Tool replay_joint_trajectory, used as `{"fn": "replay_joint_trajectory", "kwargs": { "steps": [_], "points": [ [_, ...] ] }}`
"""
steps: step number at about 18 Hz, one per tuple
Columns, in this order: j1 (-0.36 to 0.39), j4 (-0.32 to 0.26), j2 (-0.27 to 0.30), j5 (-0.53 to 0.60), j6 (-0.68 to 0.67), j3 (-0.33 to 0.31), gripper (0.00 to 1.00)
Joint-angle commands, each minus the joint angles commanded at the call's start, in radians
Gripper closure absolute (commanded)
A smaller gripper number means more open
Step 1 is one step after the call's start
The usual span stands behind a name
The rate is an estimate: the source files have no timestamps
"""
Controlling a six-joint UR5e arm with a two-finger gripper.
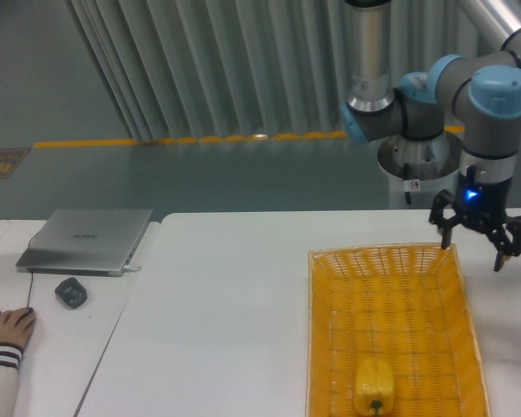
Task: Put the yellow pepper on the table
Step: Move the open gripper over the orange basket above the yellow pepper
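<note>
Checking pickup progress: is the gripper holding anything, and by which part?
Nothing. The gripper hangs open above the basket's far right corner; the pepper lies inside.

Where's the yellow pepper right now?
The yellow pepper lies inside the orange basket, at its near end on the table's right side.

— What sits on the table (226,304)?
— A basket (391,261) on its right side; the pepper (373,387) lies in the basket's near end; the gripper (474,243) hangs over the basket's far right corner.
— And to the left?
— A desk (43,347) beside the table; the laptop (87,239) at its far end; the mouse (70,291) just in front of the laptop; a hand (7,328) near the mouse, at the desk's left edge.
</note>
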Motion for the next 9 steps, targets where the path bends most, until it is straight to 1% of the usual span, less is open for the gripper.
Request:
{"fn": "replay_joint_trajectory", "kwargs": {
  "steps": [3, 6, 9],
  "points": [
    [-0.035, 0.038, -0.04, -0.002, -0.061, 0.015, 0.0],
    [-0.077, 0.069, -0.084, -0.002, -0.158, 0.052, 0.0],
    [-0.11, 0.074, -0.12, -0.002, -0.197, 0.083, 0.0]
  ]
}}
